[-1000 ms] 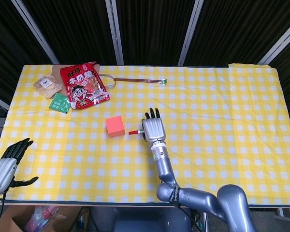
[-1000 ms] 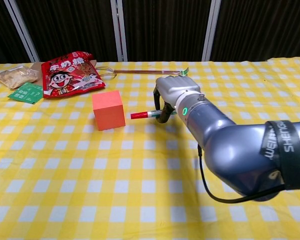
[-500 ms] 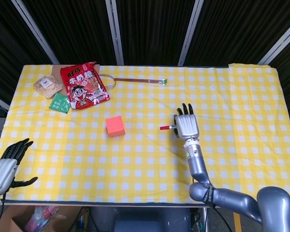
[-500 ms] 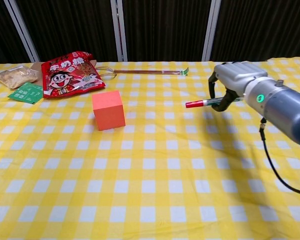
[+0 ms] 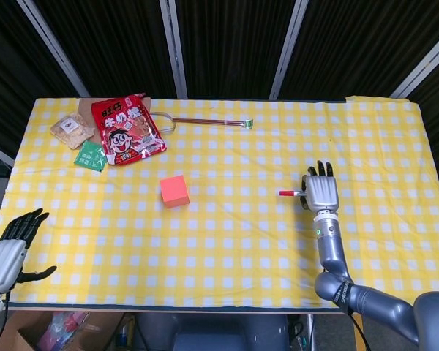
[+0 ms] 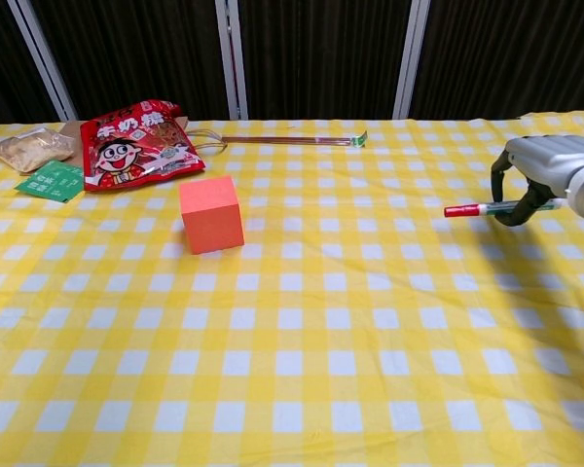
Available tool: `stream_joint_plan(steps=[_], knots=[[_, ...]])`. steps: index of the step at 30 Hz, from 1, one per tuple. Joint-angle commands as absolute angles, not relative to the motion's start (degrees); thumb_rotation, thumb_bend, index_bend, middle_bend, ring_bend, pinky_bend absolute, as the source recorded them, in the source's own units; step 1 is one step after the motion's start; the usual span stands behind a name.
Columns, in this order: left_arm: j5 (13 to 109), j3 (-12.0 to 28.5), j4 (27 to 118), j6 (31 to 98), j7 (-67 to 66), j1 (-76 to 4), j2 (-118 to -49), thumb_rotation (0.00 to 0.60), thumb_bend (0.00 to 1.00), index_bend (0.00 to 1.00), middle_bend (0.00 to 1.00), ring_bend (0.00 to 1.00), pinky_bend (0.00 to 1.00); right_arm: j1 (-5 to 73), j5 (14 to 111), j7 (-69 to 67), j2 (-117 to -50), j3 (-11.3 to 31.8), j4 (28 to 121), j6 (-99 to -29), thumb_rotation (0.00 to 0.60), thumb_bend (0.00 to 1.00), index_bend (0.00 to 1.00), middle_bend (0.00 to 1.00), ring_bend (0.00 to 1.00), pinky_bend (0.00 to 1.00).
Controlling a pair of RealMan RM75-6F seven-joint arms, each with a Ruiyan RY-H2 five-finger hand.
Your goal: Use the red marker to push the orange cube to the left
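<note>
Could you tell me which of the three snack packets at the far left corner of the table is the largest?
The red snack bag with the cartoon face; the clear cracker packet and green sachet beside it are much smaller.

Orange cube [image 5: 175,191] upright on checked cloth, red marker [image 6: 477,207] level, well right of it

Checked table [image 5: 395,146] with orange cube [image 5: 175,191]

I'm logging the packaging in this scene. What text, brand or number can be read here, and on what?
Red snack bag: large Chinese characters across its top, too blurred to transcribe with confidence.
Green packet: small white print, too small to read.
Clear snack packet: no readable text.
Red marker, orange cube: no visible lettering.
</note>
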State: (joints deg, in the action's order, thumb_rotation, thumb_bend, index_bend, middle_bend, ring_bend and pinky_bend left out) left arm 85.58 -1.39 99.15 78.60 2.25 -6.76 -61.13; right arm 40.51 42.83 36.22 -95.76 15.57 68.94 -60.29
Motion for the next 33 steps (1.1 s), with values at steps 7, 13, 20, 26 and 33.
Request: stream_joint_plan(steps=[7, 13, 20, 26, 33], knots=[[85.4, -1.2, 99.1, 78.6, 1.7, -6.8, -61.4, 0.600, 0.01, 0.00, 0.00, 0.00, 0.00, 39.5, 42.0, 37.2, -94.0, 14.8, 71.9, -60.6, 0.600, 0.49, 0.34, 0.17, 0.00, 0.00], [85.2, -1.0, 98.8, 78.9, 1.5, -6.7, -61.5, 0.600, 0.01, 0.00, 0.00, 0.00, 0.00, 38.3, 41.0, 39.2, -91.3, 14.4, 77.8, -62.9, 0.600, 0.49, 0.25, 0.14, 0.00, 0.00], [85.0, -0.7, 98.4, 79.8, 1.1, -6.3, -61.7, 0.600, 0.01, 0.00, 0.00, 0.00, 0.00, 33.5, 46.2, 35.2, -84.9, 11.9, 89.8, -67.7, 0.600, 0.49, 0.25, 0.12, 0.00, 0.00], [85.4, -0.4, 97.4, 81.7, -0.3, -5.6, -62.3, 0.600, 0.01, 0.00, 0.00, 0.00, 0.00, 24.9, 59.8, 27.0, -75.1, 3.5, 100.0, -73.5, 0.600, 0.49, 0.10, 0.05, 0.00, 0.00], [87.4, -0.1, 95.8, 85.2, -2.1, -4.6, -63.8, 0.600, 0.01, 0.00, 0.00, 0.00, 0.00, 16.7, 71.9, 16.1, -66.2, -4.0, 103.5, -79.7, 0.600, 0.47, 0.00, 0.00, 0.00, 0.00]])
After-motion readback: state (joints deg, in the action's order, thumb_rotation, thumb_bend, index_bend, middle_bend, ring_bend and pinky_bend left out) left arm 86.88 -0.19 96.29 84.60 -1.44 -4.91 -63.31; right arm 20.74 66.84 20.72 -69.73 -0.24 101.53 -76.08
